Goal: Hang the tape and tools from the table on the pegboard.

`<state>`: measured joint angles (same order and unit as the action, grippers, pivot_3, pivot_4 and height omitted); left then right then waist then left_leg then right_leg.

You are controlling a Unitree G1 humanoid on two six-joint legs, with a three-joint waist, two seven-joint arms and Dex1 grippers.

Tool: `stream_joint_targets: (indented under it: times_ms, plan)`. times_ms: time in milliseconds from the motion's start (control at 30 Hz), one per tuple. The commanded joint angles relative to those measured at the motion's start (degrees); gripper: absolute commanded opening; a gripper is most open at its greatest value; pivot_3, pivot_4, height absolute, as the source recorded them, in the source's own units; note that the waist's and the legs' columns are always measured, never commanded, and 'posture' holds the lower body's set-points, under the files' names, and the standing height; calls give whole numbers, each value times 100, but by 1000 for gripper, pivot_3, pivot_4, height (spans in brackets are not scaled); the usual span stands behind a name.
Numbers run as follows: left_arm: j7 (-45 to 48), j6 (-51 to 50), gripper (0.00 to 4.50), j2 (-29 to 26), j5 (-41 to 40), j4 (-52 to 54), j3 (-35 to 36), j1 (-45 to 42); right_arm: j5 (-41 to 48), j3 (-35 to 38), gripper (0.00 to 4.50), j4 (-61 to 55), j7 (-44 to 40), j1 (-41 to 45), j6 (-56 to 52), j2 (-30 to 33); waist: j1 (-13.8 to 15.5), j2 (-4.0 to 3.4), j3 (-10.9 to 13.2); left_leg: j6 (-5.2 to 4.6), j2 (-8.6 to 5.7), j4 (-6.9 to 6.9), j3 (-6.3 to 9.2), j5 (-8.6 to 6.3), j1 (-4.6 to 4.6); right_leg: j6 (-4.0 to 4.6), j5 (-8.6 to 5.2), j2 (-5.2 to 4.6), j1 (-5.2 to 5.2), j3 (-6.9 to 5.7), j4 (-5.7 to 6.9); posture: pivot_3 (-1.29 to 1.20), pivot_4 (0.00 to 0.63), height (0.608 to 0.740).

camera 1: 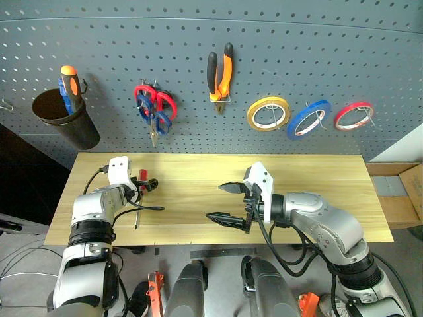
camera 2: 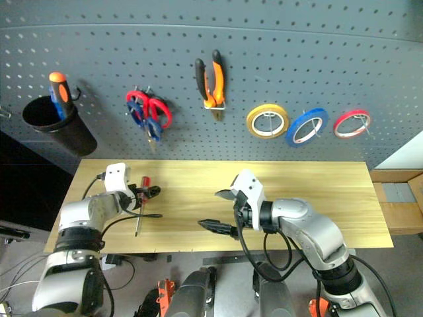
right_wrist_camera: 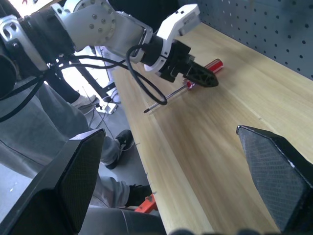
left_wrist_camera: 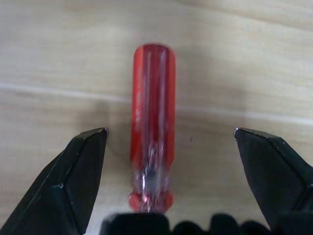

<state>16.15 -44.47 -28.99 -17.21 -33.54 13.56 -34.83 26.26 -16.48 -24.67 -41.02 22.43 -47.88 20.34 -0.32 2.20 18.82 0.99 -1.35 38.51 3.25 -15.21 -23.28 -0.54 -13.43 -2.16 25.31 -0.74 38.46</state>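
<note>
On the light wood table (camera 1: 310, 173) a small red-handled screwdriver (camera 1: 141, 175) lies near the left end. My left gripper (camera 1: 147, 185) is open and straddles its handle (left_wrist_camera: 152, 112), one finger (left_wrist_camera: 78, 171) on each side without touching. My right gripper (camera 1: 217, 201) hangs open and empty over the middle of the table. On the grey pegboard (camera 1: 297, 46) hang the blue tape (camera 1: 308, 119), the orange-and-black pliers (camera 1: 220, 76) and the blue-handled scissors (camera 1: 149, 112), which share a hook with the red-handled scissors.
A yellow tape ring (camera 1: 268, 113) and a red one (camera 1: 353, 115) flank the blue tape. A dark cup (camera 1: 65, 119) at the board's left holds an orange-and-black screwdriver and a blue tool. A cardboard box (camera 1: 403, 195) stands beyond the table's right end.
</note>
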Motion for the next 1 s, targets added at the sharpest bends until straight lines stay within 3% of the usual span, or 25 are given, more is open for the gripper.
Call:
stream_joint_targets:
  times_ms: [33, 333, 467, 600, 700, 800, 1000]
  plan:
    - [56, -26, 3925, 32, 40, -77, 23, 41, 135, 31, 4500, -308, 21, -26, 2, 23, -4, -1, 1, 0, 0, -1, 0, 0, 0, 0, 0, 0, 0, 0, 0, 6, 373, 740]
    - [84, -485, 850, -57, -100, 713, 236, 366, 89, 7, 4500, -148, 24, 72, 115, -20, -5, -2, 1, 3, -5, -47, -10, -1, -1, -11, -4, -7, -2, 2, -63, 12, 359, 740]
    - [252, -685, 820, -90, -356, 1851, 424, 793, 54, 1, 4500, -49, -11, 118, 198, -14, -15, -2, 1, 11, -5, -47, -14, -12, -17, -12, -4, -10, 3, 4, -92, 12, 344, 740]
    - [667, -584, 820, -141, -850, 4101, 604, 1803, -1, -9, 4500, 139, -96, 224, 348, -2, -13, -2, 1, 15, -3, -54, -10, -16, -44, -11, -3, -11, 11, 2, -132, 27, 322, 740]
    - [923, -25, 820, 330, -1658, 5781, 1234, 2679, -79, -61, 4500, 411, -222, 396, 565, -41, 7, -4, -4, 21, -3, -54, -8, -21, -53, -11, -3, -15, 12, -2, -147, 42, 301, 740]
    - [893, 557, 820, 682, -1945, 6645, 1659, 3224, -102, -125, 4500, 684, -399, 560, 784, -82, 34, 0, -13, 23, -5, -51, -13, -25, -53, -10, -3, -18, 10, -2, -152, 65, 279, 740]
    - [411, 1034, 820, 841, -2199, 7518, 2185, 3803, 265, 25, 4500, 1013, -835, 1004, 928, -378, 101, 3, -29, 20, -4, -41, -12, -23, -50, -11, -3, -13, 5, -5, -137, 127, 251, 740]
